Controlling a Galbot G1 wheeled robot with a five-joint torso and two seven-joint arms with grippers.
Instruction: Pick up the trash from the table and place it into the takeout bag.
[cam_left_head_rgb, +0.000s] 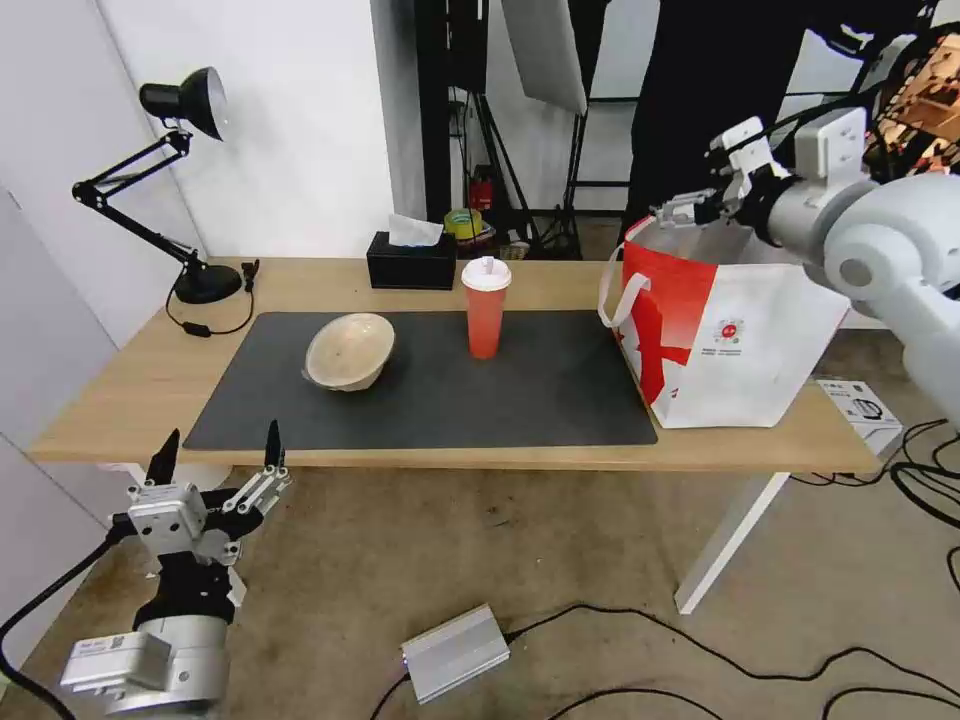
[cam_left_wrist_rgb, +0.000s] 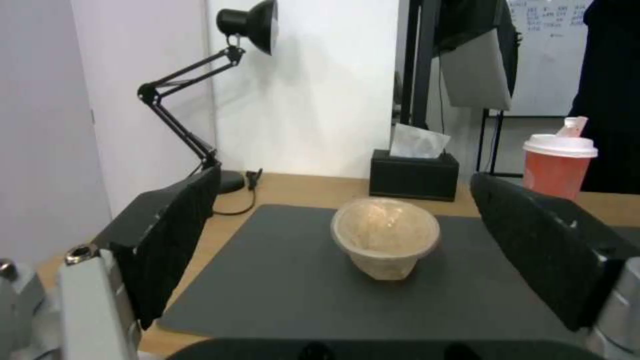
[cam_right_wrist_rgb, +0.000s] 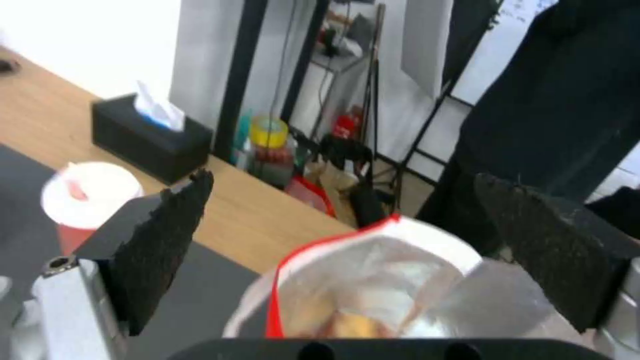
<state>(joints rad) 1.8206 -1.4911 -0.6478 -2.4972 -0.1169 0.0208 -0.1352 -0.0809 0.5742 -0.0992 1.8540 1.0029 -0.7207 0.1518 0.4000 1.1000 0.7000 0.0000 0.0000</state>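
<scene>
The left gripper (cam_left_head_rgb: 220, 452) is held in front of the table (cam_left_head_rgb: 130, 390), higher than its top. Its two black fingers (cam_left_head_rgb: 163, 458) point forward and stand wide apart, and there is nothing between them. In the left wrist view the gripper (cam_left_wrist_rgb: 347, 235) faces the beige bowl (cam_left_wrist_rgb: 385, 242), which sits past the fingers, well apart from them. The bowl (cam_left_head_rgb: 349, 351) sits upright on the dark mat (cam_left_head_rgb: 500, 400).

To the right of the bowl stands the red cup (cam_left_head_rgb: 485, 307) with a white lid. It is upright on the mat. It is further from the left gripper than the bowl is. Behind the cup, at the back of the table, is the black tissue box (cam_left_head_rgb: 411, 260). A black desk lamp (cam_left_head_rgb: 185, 100) stands on the far left corner.

Further right is the takeout bag (cam_left_head_rgb: 725, 335), standing on the right end of the table. Its top is open and the shiny lining (cam_right_wrist_rgb: 400, 280) shows inside.

The right gripper (cam_left_head_rgb: 700, 205) is up high, just over the back rim of the bag. In the right wrist view its fingers (cam_right_wrist_rgb: 167, 240) are spread wide and hold nothing. The open bag is right below them. Something pale lies down inside the bag, but it is too blurry to tell what it is.
</scene>
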